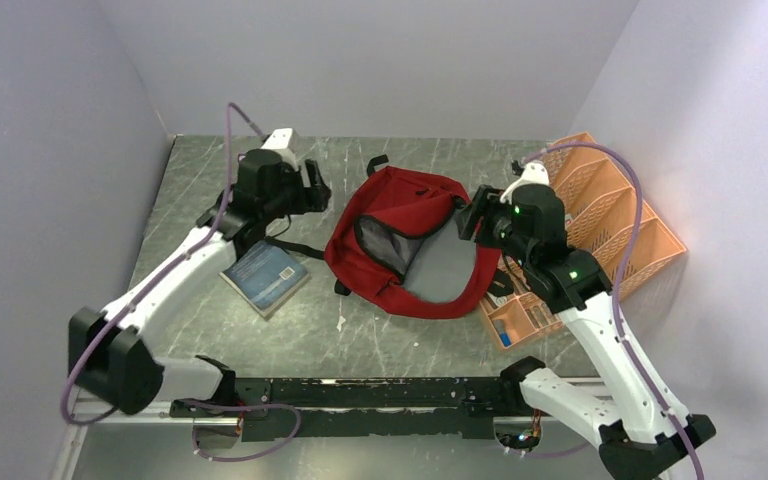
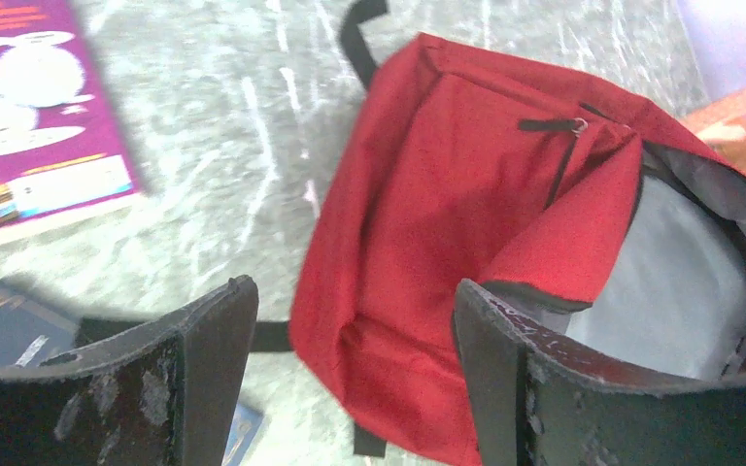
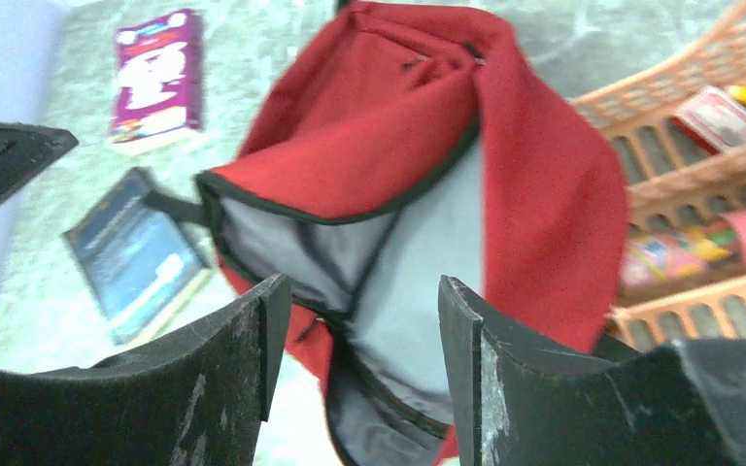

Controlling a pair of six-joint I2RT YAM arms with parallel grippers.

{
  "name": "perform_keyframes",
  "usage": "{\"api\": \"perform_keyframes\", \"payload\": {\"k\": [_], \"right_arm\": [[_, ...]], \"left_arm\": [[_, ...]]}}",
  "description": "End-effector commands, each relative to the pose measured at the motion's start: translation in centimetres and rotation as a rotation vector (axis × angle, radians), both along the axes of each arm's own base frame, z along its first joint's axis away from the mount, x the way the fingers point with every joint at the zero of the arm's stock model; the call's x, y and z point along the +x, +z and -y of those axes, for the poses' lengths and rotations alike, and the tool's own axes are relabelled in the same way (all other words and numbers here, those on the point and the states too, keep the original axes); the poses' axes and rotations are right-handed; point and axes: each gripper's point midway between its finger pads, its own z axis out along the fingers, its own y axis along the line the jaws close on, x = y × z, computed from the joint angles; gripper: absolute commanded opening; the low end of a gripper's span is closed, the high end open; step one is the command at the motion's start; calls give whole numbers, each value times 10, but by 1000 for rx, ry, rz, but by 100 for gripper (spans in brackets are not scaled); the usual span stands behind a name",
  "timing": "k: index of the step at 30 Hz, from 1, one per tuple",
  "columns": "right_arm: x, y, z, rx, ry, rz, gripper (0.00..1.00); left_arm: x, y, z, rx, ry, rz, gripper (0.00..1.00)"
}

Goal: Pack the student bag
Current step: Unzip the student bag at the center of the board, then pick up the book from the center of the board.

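Note:
The student bag (image 1: 400, 215) is a dark red backpack lying in the middle of the table, its mouth unzipped and its grey lining (image 1: 440, 270) showing. My left gripper (image 1: 317, 188) hovers just off the bag's left side, open, with the red fabric (image 2: 447, 214) seen below its empty jaws. My right gripper (image 1: 468, 216) hangs over the bag's right edge by the opening, also open and holding nothing. In the right wrist view the lining (image 3: 418, 252) and black zipper trim lie under the right gripper (image 3: 359, 311).
A blue book (image 1: 265, 277) lies flat left of the bag, under my left arm. A purple book (image 2: 29, 107) lies farther back left. An orange plastic organiser (image 1: 610, 225) with small items stands against the right wall. Walls close in on three sides.

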Motion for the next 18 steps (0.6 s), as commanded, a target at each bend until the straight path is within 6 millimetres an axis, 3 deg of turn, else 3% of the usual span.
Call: {"api": "perform_keyframes", "payload": {"k": [1,5,9,13,18], "right_arm": [[12,14,-45,148,143,-12,60],[16,10,-97,271,295,-57,59],[7,0,-165,212,428,-69,59],[-10,-31,-234,184,605,-142,60],[-17,-83,-284,127,713,-229,59]], "left_arm": [[-27,-5,-56,53,212,-22,78],[-63,-31,-101,36,434,-101,79],[-92,-57,-134,24,605,-153,82],[-110,-77,-148,6,689,-202,83],[-124,-109,-169,72,753,-277,83]]}}
